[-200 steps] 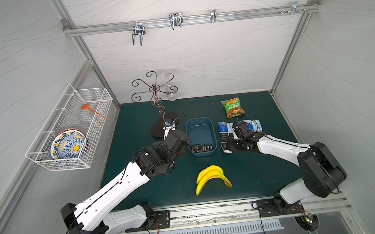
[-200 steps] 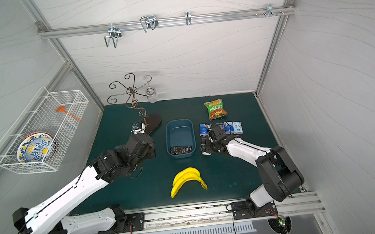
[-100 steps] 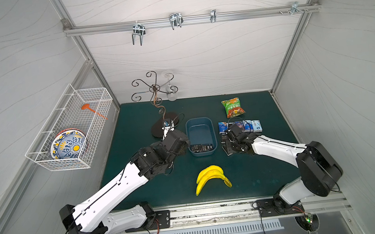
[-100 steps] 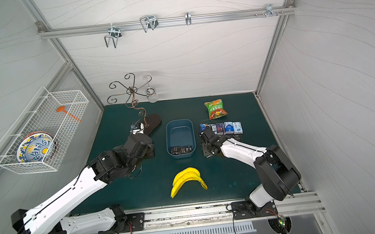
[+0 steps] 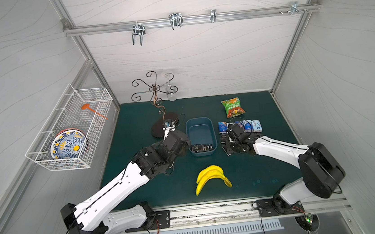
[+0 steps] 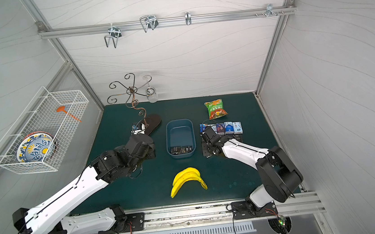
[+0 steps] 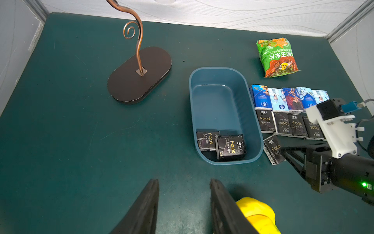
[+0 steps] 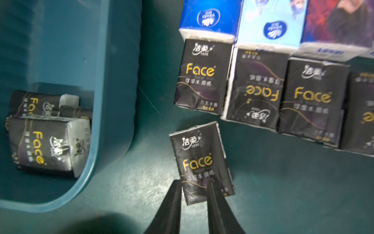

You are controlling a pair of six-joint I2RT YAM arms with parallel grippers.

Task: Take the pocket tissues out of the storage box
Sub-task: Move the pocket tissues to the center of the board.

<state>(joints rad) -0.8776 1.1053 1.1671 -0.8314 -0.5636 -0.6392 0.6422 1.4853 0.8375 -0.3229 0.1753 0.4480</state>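
Note:
The blue-grey storage box sits mid-mat with black pocket tissues bunched at its near end. More packs stand in two rows on the mat to its right, blue ones behind black ones. One black pack lies loose and tilted before the rows. My right gripper hovers at that pack's near end, jaws a narrow gap apart, one finger over the pack, nothing pinched. My left gripper is open and empty over bare mat left of the box.
Yellow bananas lie just in front of the box, beside my left finger. A green snack bag is behind the rows. A scrolled metal stand rises left of the box. A wire basket hangs on the left wall.
The right gripper has shifted slightly toward the box and its jaws have narrowed. The left arm has hardly moved.

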